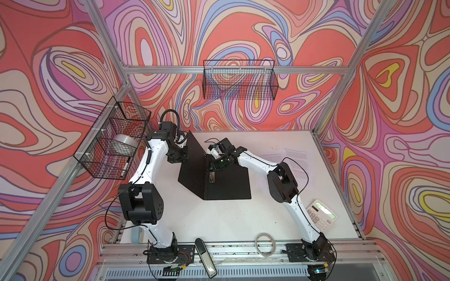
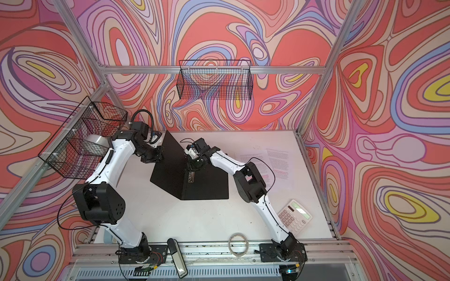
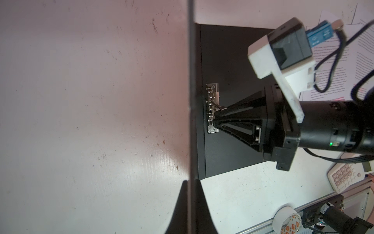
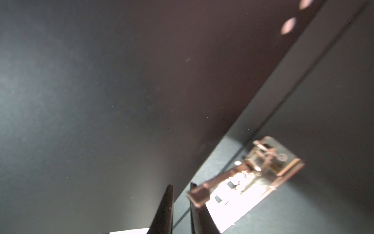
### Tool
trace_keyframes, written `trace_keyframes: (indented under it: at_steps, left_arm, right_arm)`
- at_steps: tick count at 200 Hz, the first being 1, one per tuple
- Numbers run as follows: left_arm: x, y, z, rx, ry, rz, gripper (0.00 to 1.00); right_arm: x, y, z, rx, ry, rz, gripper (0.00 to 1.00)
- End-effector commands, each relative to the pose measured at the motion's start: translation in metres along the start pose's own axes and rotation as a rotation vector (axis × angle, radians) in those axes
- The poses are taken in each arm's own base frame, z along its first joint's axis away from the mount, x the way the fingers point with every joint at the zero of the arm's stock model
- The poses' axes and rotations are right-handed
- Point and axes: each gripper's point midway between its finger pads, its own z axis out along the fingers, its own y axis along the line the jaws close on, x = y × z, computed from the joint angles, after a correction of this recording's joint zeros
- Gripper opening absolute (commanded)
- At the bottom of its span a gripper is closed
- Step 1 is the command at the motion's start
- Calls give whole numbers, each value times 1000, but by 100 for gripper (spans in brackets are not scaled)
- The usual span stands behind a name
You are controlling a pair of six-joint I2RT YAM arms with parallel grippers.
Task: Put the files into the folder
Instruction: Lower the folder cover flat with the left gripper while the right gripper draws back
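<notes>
Folder [image 1: 231, 185] cover upright in left gripper [image 3: 191, 182]; right gripper [image 3: 216, 117] at clip [image 4: 242, 186].

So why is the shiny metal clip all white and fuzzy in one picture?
Right wrist view: the metal clip is very close and catches bright light, so it glares white and blurs. Left wrist view: the same clip looks sharper and grey. In both top views the files look washed pale.

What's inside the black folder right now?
In the folder only a metal clip by the spine shows, with the right tool at it. No files are visible inside; they lie on the table beside it. The right arm hides part of the inside.
</notes>
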Motion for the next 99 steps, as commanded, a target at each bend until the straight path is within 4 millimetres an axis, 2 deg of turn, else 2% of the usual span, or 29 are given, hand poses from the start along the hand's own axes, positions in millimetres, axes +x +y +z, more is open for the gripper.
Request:
trace_keyframes:
  at_steps: [1, 47, 99]
  left_arm:
    - [9, -1, -5, 8, 37, 1, 0]
    - [9, -3, -4, 18, 42, -5, 0]
    - [10, -3, -4, 16, 44, -8, 0]
  right_arm:
    - [-8, -14, 0, 11, -4, -1, 18]
    - [-25, -24, -1, -36, -17, 20, 22]
    - [-37, -35, 0, -87, -39, 63, 24]
